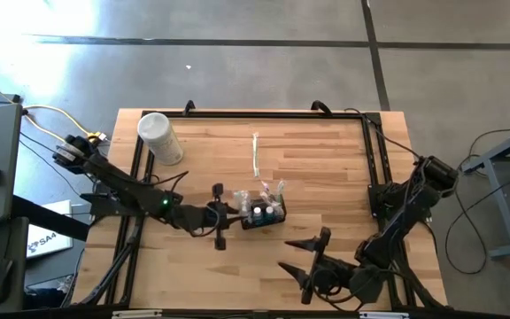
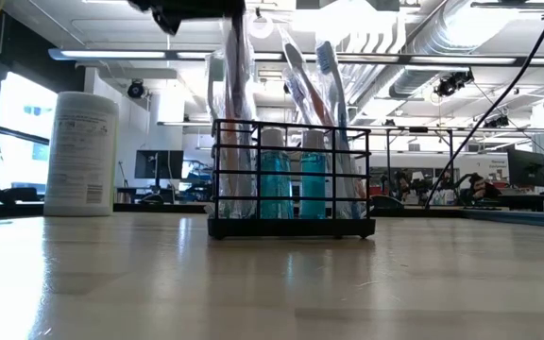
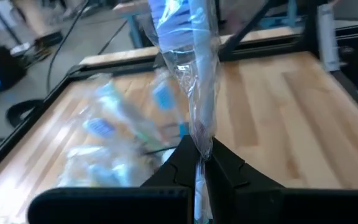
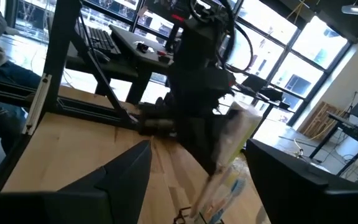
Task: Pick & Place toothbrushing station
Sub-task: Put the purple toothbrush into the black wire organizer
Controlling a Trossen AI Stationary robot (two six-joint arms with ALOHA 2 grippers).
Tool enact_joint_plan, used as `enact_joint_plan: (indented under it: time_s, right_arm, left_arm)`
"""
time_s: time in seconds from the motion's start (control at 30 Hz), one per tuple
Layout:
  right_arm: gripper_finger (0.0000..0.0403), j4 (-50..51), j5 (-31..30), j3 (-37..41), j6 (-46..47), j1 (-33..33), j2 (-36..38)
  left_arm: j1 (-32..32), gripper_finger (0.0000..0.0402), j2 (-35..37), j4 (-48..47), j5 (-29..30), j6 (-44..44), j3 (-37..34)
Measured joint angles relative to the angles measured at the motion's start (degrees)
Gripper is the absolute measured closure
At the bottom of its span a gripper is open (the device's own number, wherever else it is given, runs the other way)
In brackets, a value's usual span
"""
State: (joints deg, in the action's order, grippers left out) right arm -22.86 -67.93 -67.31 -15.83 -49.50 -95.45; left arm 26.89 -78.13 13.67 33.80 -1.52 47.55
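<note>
The left gripper (image 3: 199,163) is pinched tight on a wrapped toothbrush (image 3: 191,68) just left of the station (image 1: 263,213), holding it upright, probably to drop it into a compartment. The station sits mid-table, already crowded with brushes and tubes. The right gripper (image 1: 312,257) waits spread near the front edge. A canister (image 1: 159,137) and loose toothbrush (image 1: 255,155) lie farther back, out of the way.

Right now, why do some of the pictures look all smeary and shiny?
Left wrist view: the wrapped toothbrush in the shut left pincer is sharp, but the packets behind are blurred. Right wrist view: the wrapped brushes are smeared. Low view: bright ceiling lights glare behind the holder. High view: sunlight washes out the floor's top-left corner.
</note>
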Motion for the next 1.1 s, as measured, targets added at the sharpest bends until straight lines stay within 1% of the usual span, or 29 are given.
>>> enact_joint_plan:
  time_s: [0.13, 0.23, 0.4, 0.5, 0.6, 0.87, 1.1]
  right_arm:
    - [0.0149, 0.01, 1.98, 0.00, 0.60, 0.60, 0.02]
    - [0.0149, 0.11, 2.04, 0.00, 0.60, 0.80, 0.02]
    - [0.0149, 1.16, 1.92, 0.00, 0.78, 0.68, 0.00]
    - [0.0149, 1.28, 1.87, 0.00, 1.04, 0.18, 0.02]
    - [0.0149, 1.28, 1.89, 0.00, 1.15, -0.06, -0.01]
    - [0.0149, 1.26, 1.87, 0.00, 1.19, 0.14, 0.02]
    - [0.0149, 1.08, 1.85, 0.00, 1.17, 0.90, 0.02]
  left_arm:
    - [-0.65, 0.0394, -0.02, 0.08, 0.57, 0.14, -0.20]
    - [-1.97, 0.0394, -0.02, -2.38, 0.92, -0.25, -0.19]
    - [-4.29, 0.0394, -0.92, -1.10, -2.90, -1.70, -0.13]
    - [-4.41, 0.0394, -1.20, -1.95, -2.98, -2.65, -0.43]
    - [-4.39, 0.0394, -1.46, 1.02, -2.83, -3.26, -3.15]
    - [-4.41, 0.0394, -1.52, 14.32, -3.62, -7.45, -12.44]
    - [-4.41, 0.0394, -1.76, 15.18, -5.28, -8.41, -13.31]
